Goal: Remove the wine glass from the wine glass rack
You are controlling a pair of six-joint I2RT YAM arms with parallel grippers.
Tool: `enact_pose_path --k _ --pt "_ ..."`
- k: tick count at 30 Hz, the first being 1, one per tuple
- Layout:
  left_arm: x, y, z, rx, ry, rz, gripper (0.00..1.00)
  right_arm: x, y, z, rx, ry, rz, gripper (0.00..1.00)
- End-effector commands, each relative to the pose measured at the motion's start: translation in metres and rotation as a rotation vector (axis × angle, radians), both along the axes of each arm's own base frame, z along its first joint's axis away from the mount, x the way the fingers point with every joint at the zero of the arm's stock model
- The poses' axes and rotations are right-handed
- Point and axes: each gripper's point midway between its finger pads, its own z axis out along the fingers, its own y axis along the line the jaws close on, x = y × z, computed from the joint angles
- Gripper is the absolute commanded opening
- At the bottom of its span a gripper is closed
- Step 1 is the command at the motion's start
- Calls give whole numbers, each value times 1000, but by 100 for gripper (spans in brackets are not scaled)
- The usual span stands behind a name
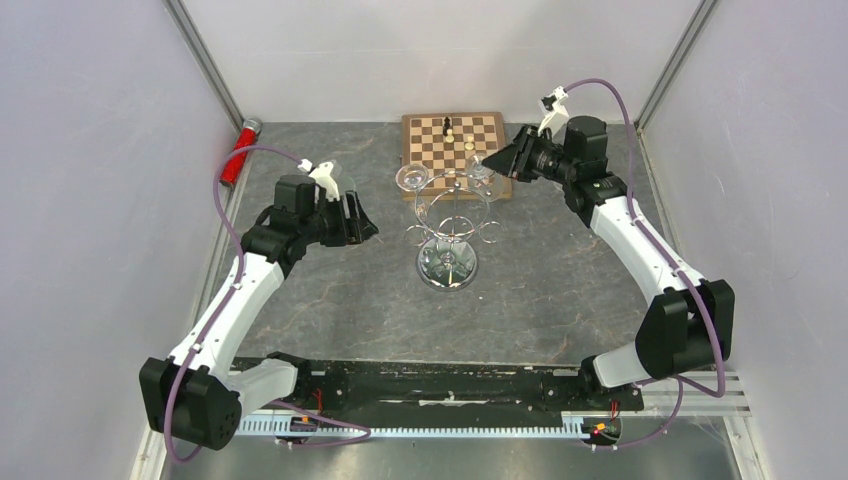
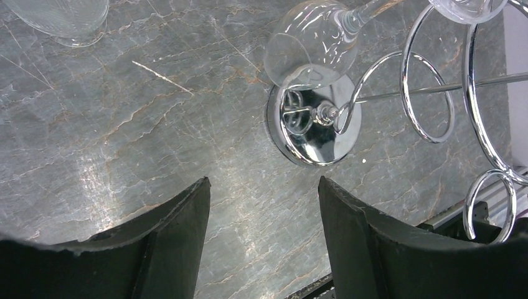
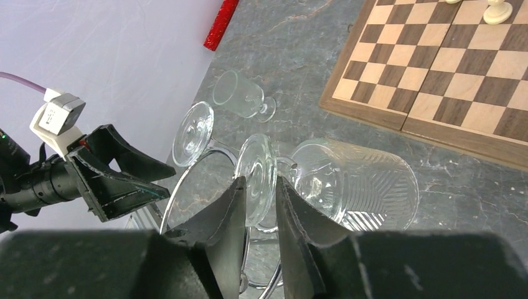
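The chrome wine glass rack [image 1: 447, 268] stands mid-table in front of the chessboard; its mirrored base [image 2: 314, 128] and loop arms also show in the left wrist view. The wine glass [image 3: 358, 184] hangs at the rack's far right side [image 1: 480, 165], with its round foot [image 3: 256, 174] on edge between my right fingers. My right gripper [image 3: 260, 180] [image 1: 497, 163] is closing on that foot. A second glass [image 3: 193, 134] [image 2: 311, 47] hangs on the rack's left. My left gripper [image 2: 264, 182] [image 1: 368, 225] hovers open and empty left of the rack, above the table.
A wooden chessboard [image 1: 455, 140] [image 3: 448, 68] with a few pieces lies behind the rack. Another glass [image 3: 240, 96] [image 2: 62, 18] stands upright on the table, left of the rack. A red cylinder [image 1: 238, 152] rests against the left wall.
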Motion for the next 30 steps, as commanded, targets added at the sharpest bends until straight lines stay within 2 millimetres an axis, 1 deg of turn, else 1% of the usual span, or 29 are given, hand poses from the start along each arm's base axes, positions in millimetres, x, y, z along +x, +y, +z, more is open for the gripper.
enact_pose_path --k 1,8,12,13,17,24,30 --pt "1 -1 10 3 -52 -12 70 -7 11 16 55 -39 62 26" --pt "1 -1 10 7 -53 -10 70 -7 11 15 59 -33 59 14" --pt "1 -1 10 8 -54 -11 70 -7 11 12 61 -22 58 1" --pt "1 -1 10 8 -53 -11 70 -6 11 11 62 -17 56 0" --pt "1 0 10 10 -54 -10 70 -7 11 12 70 -13 54 0" --pt "1 -1 10 10 -53 -10 70 -8 10 21 89 -16 41 0" --pt "1 -1 9 12 -52 -10 70 -7 2 27 124 9 2 0"
